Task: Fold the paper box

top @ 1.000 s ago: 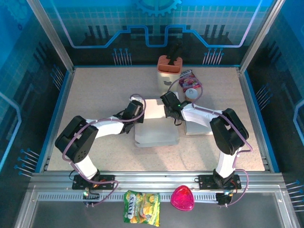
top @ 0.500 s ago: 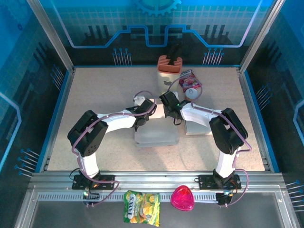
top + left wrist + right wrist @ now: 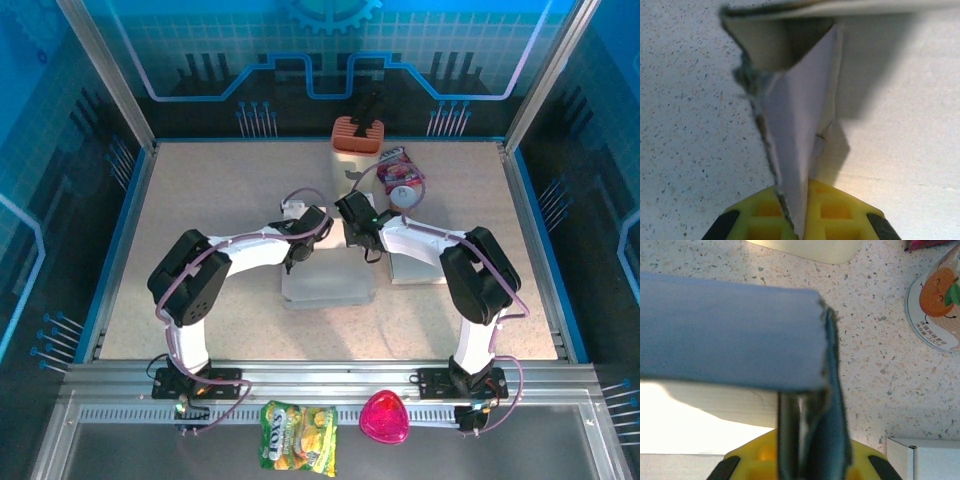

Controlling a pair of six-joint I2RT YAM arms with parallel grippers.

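Observation:
The white paper box (image 3: pixel 330 285) lies in the middle of the table, partly folded. My left gripper (image 3: pixel 302 240) is at its rear left corner, shut on a raised side flap (image 3: pixel 795 125) that stands edge-on between the yellow fingers (image 3: pixel 840 210). At the rear right corner my right gripper (image 3: pixel 362 236) is shut on another flap (image 3: pixel 835 405), with the box's back wall (image 3: pixel 730 330) standing across the view just above it. The two grippers are close together over the rear edge of the box.
A second white box (image 3: pixel 415 262) lies right of the paper box, under the right arm. A peach holder (image 3: pixel 357 145), a snack packet (image 3: pixel 398 172) and a cup (image 3: pixel 936 305) stand behind. A candy bag (image 3: pixel 298 436) and a pink heart (image 3: pixel 385 417) rest on the front rail.
My left gripper has turned almost on the spot with its flap, and the flat rear panel has risen and narrowed. The right gripper has barely moved.

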